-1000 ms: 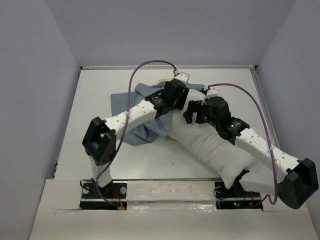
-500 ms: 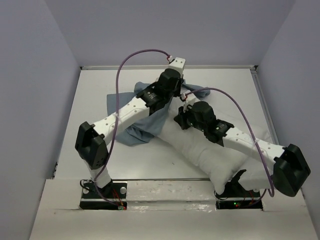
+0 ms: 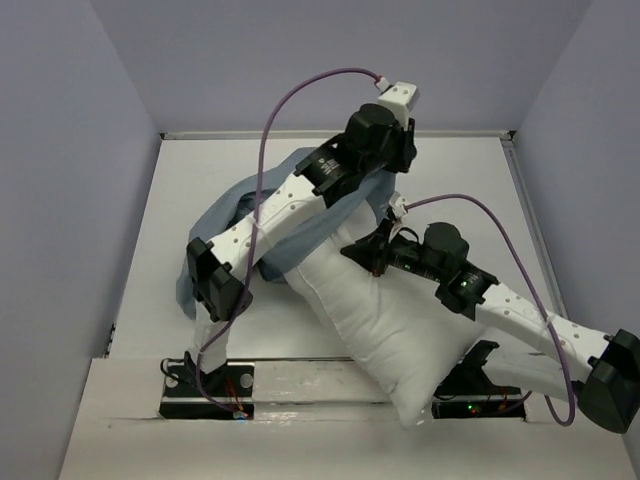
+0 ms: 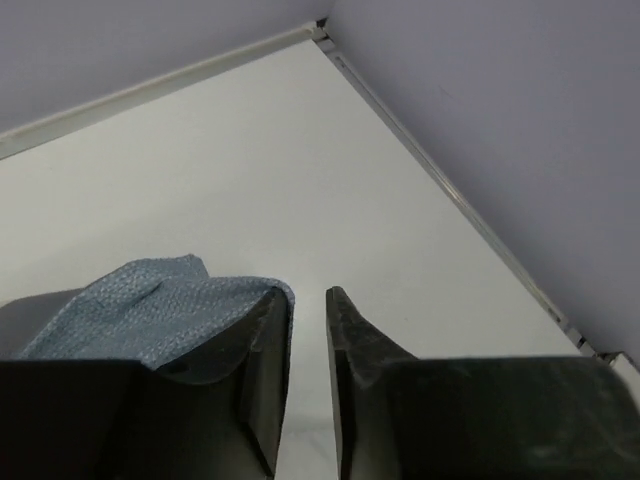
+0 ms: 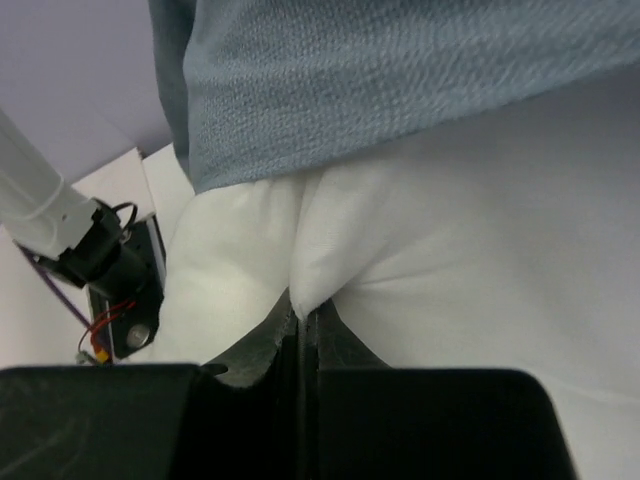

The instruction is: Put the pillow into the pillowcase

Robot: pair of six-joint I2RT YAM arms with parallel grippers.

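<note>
The white pillow [image 3: 380, 330] lies slanted from mid-table to the near edge by the right arm's base. My right gripper [image 3: 358, 250] is shut on a fold of the pillow [image 5: 480, 260] at its far end, the pinch showing between the fingertips of the right gripper [image 5: 300, 312]. The blue-grey pillowcase [image 3: 215, 225] hangs under my raised left arm and drapes over the pillow's far end [image 5: 380, 70]. My left gripper [image 3: 398, 160] is high near the back. In the left wrist view the gripper [image 4: 308, 292] shows a narrow empty gap, and the pillowcase [image 4: 150, 310] lies over the outside of its left finger.
Lilac walls close in the white table [image 4: 250, 170] on three sides, with a raised rim along the far edge [image 3: 330, 133] and a corner [image 4: 320, 25] close ahead of the left gripper. The left arm's base and cable [image 5: 110, 260] stand at the near edge.
The right gripper closed from wide open, and the left narrowed from partly open. The left arm rose toward the far right, lifting the pillowcase. The right gripper took hold of the pillow, which swung left and toward the near edge.
</note>
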